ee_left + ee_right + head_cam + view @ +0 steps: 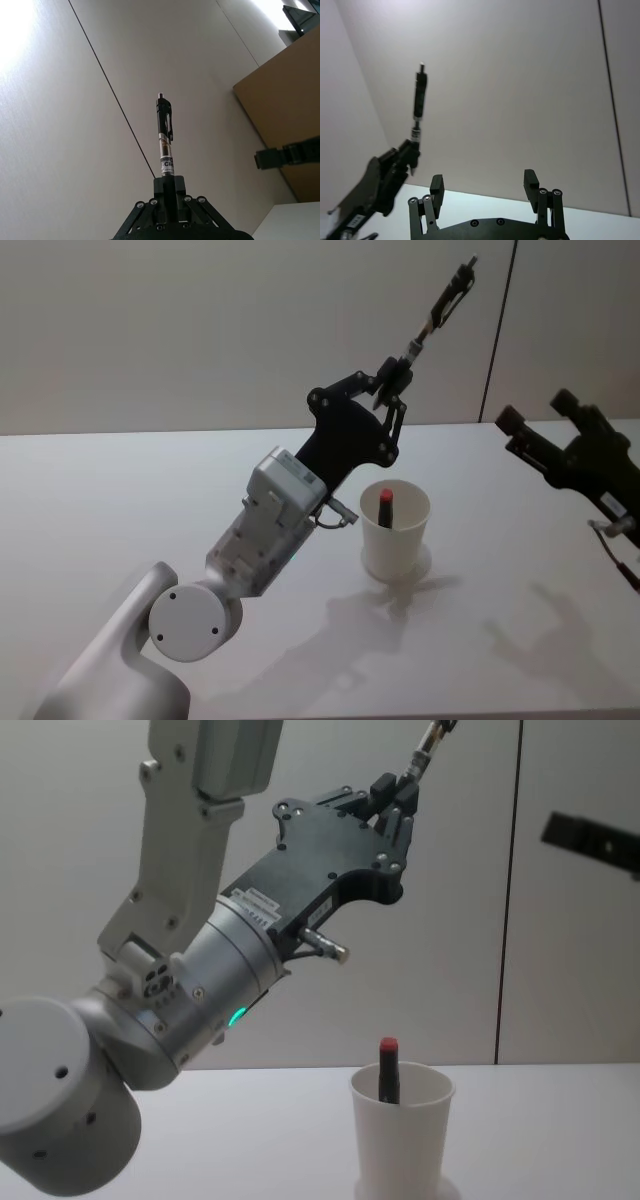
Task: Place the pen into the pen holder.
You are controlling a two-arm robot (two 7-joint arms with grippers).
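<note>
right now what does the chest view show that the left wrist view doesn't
Chest view, not the wrist: the white pen holder on the table, a red-capped pen standing in it. Left wrist view, not the chest: the held pen's whole barrel, clip and label, and a brown board. Both: the left gripper, jaws shut on the pen, and the moving right gripper, raised aside.

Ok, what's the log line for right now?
left pincer: shut on pen, held high | pen holder: red-capped pen inside | right pincer: open, moving
</note>
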